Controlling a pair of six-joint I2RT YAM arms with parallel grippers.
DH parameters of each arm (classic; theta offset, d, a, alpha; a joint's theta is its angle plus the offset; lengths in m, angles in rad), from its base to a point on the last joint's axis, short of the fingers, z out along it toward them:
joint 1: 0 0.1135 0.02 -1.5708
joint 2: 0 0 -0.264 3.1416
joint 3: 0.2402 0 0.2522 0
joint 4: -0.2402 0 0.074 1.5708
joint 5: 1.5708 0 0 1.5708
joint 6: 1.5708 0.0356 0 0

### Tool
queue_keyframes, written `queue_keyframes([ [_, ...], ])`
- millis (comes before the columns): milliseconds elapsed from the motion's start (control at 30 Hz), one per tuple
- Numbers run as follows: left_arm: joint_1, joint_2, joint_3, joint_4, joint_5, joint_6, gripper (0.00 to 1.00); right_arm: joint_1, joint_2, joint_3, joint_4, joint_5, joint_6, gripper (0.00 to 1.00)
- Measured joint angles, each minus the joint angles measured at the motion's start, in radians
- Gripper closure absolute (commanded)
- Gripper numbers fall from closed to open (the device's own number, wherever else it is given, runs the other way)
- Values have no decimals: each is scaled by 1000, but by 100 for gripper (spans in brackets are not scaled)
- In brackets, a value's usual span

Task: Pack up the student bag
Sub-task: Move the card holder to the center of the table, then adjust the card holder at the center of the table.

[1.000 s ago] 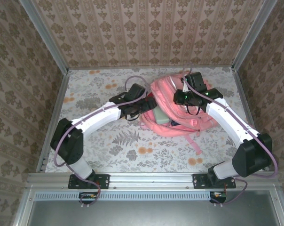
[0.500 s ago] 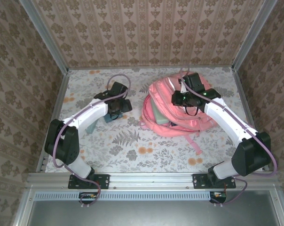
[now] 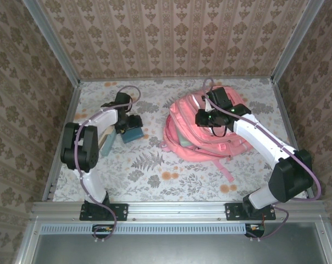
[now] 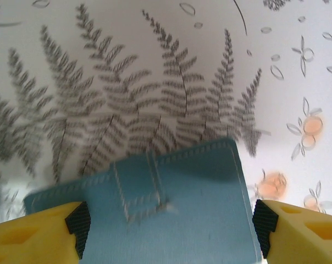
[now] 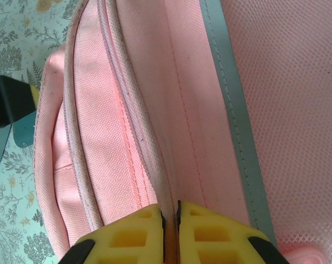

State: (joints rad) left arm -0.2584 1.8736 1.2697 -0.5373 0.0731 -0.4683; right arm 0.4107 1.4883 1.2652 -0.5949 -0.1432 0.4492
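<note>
The pink student bag [image 3: 210, 132] lies on the right half of the table, its opening facing left. My right gripper [image 3: 202, 117] is shut on the bag's zipper rim [image 5: 155, 181], a thin fold of pink fabric pinched between the yellow fingers [image 5: 127, 236]. Something pale green [image 3: 177, 135] shows inside the opening. A blue book [image 4: 177, 209] lies flat on the table left of the bag. My left gripper [image 4: 170, 220] hangs over it, open, one finger at each side edge of the book [image 3: 134, 133].
A paler book [image 3: 108, 142] lies tilted next to the left arm, left of the blue one. The fern-patterned tablecloth [image 3: 149, 165] is bare in front of the bag. A pink strap [image 3: 227, 170] trails toward the near edge. Walls close the table on three sides.
My left arm has swung left, away from the bag's opening, and now sits over the blue book. The right gripper has kept its hold on the bag's rim, shifting slightly left.
</note>
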Motion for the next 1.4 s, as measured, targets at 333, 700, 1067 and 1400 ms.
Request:
queue_keyframes([
  [333, 23, -32, -86, 95, 88, -19, 18, 0, 5, 30, -23, 8, -3, 88],
  [700, -139, -261, -333, 108, 137, -180, 12, 4, 42, 47, -24, 7, -4, 89],
  [1067, -143, -295, -336, 51, 84, -144, 9, 5, 50, 49, -24, 4, -3, 89],
  [1400, -152, -299, -388, 73, 105, -140, 10, 5, 50, 49, -25, 4, -3, 89],
])
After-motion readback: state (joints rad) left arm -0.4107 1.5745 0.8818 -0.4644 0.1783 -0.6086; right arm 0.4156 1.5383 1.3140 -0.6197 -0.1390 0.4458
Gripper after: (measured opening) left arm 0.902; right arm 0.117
